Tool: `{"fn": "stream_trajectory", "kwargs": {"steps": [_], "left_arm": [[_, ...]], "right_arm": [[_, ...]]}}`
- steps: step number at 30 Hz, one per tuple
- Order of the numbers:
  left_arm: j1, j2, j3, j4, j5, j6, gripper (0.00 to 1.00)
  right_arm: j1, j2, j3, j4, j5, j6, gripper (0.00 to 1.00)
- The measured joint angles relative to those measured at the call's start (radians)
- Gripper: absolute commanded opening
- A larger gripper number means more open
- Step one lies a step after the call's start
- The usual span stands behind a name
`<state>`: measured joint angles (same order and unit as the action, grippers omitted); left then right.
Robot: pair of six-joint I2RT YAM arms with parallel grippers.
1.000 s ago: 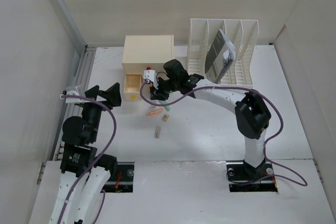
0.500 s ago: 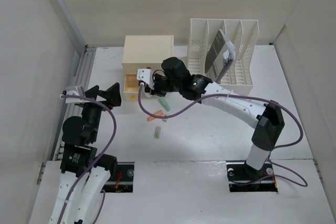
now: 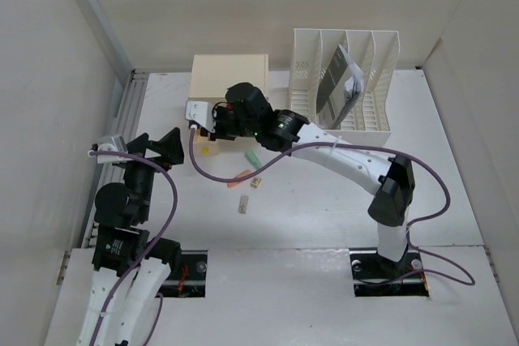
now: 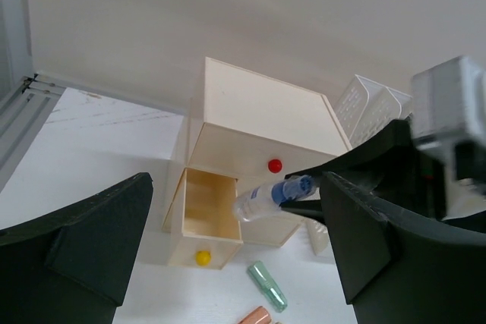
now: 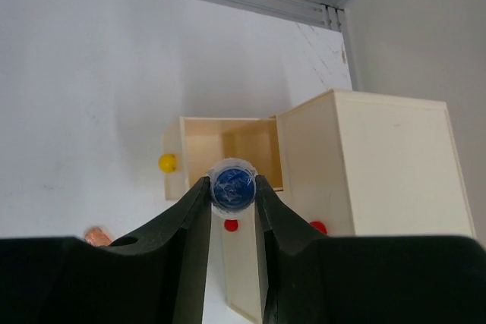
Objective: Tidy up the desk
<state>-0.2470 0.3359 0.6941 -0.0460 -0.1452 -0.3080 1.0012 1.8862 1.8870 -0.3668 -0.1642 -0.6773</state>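
Right gripper (image 5: 232, 190) moved tube (image 4: 269, 195) above open drawer (image 4: 203, 204).

R end effector (image 5: 233, 201) w/ small clear blue-capped tube (image 4: 267, 196) swung left & back, ending above open cream wooden drawer (image 4: 206, 201).

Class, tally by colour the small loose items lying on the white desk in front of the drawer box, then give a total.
Green piece: 1
Orange piece: 1
Tan piece: 1
Grey piece: 1
Total on the desk: 4
The blue-capped tube, held in the right pincer, is not counted.
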Motion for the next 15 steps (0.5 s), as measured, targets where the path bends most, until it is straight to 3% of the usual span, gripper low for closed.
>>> {"fn": "stream_trajectory", "kwargs": {"steps": [15], "left_arm": [[0.000, -0.058, -0.011, -0.002, -0.072, -0.007, 0.90]], "right_arm": [[0.023, 0.180, 0.035, 0.008, 0.113, -0.107, 0.07]]}}
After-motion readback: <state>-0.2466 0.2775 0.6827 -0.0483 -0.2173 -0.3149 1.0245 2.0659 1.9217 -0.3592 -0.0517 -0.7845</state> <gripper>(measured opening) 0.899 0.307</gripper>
